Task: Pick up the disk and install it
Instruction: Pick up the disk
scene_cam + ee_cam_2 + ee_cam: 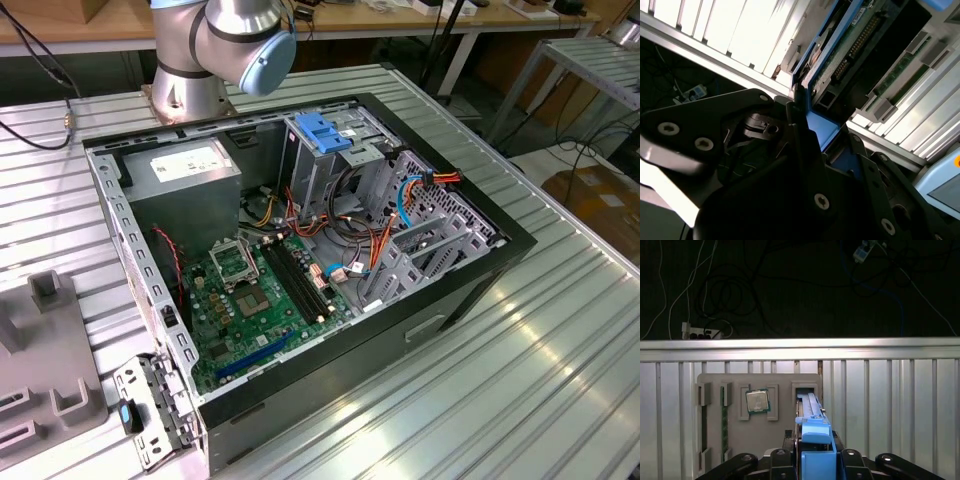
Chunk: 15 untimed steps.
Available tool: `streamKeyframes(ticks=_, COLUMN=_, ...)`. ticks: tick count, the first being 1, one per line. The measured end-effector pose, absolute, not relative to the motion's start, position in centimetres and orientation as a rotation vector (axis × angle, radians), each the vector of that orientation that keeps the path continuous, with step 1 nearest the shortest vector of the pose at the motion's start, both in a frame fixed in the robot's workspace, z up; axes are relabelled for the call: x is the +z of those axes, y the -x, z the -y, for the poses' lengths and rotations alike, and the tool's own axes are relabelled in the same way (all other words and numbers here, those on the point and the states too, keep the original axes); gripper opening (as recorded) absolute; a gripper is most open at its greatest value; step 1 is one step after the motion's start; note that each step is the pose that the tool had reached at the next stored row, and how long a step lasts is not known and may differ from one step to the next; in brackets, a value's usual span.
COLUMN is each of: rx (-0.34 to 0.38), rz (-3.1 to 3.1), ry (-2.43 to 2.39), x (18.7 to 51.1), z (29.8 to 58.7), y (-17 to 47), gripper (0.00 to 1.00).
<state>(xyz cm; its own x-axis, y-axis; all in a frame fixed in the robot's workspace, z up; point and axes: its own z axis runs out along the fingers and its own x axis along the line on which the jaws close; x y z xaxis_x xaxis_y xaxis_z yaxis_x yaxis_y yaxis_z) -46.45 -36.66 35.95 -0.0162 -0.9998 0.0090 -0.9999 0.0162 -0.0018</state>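
In the first wrist view the disk (810,407) is held on edge above a grey holder tray (760,435), its blue side rail facing the camera. My gripper (816,445) sits over its near end, a dark finger pressed against each side. In the second wrist view the disk (850,55) shows its green circuit board and blue rail. There the gripper (825,127) is shut on it, and one fingertip (799,107) lies against the blue edge.
The open computer case (300,250) lies on the ribbed metal table, holding a grey power-supply box (185,165), the motherboard and a metal cage with a blue latch (325,135). The holder tray (50,370) sits at the exterior view's left. A processor chip (758,401) rests in the tray.
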Motion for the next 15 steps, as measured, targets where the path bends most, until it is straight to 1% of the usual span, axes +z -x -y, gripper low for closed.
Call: streamKeyframes(ticks=15, rx=0.012, rz=2.236, ry=-2.2, x=36.38, z=36.66, y=46.45, gripper=0.37)
